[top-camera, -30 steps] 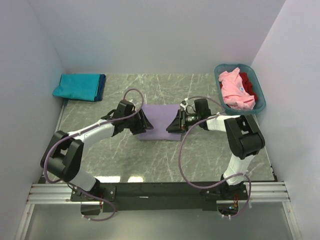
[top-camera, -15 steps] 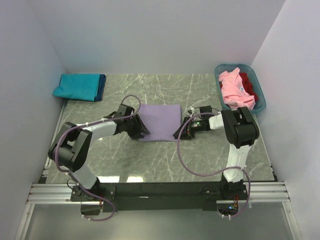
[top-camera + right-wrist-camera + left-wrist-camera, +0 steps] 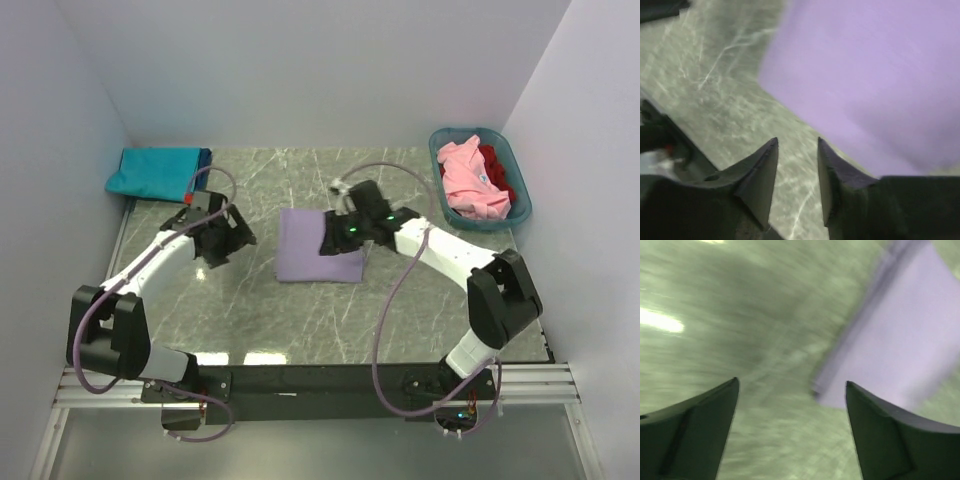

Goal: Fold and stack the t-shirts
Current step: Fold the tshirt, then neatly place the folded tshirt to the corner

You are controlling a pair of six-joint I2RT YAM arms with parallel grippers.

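A lavender t-shirt (image 3: 305, 250) lies folded in a flat rectangle at the table's middle. It also shows in the left wrist view (image 3: 905, 340) and in the right wrist view (image 3: 865, 75). My left gripper (image 3: 240, 238) is open and empty, over bare table just left of the shirt; in its own view (image 3: 790, 390) the jaws stand wide apart. My right gripper (image 3: 335, 235) hovers over the shirt's right part. In its own view (image 3: 796, 145) it is slightly open with nothing between the jaws. A folded teal shirt (image 3: 155, 173) lies on a dark blue one (image 3: 206, 162) at the back left.
A teal-blue plastic basket (image 3: 522, 205) stands at the back right and holds a pink shirt (image 3: 470, 180) and a red one (image 3: 497, 168). White walls close in the marbled table on three sides. The black arm rail runs along the near edge.
Both grippers have left the lavender shirt's side edges. The left arm has pulled back to the left. The right arm has swung up and over the shirt's right part.
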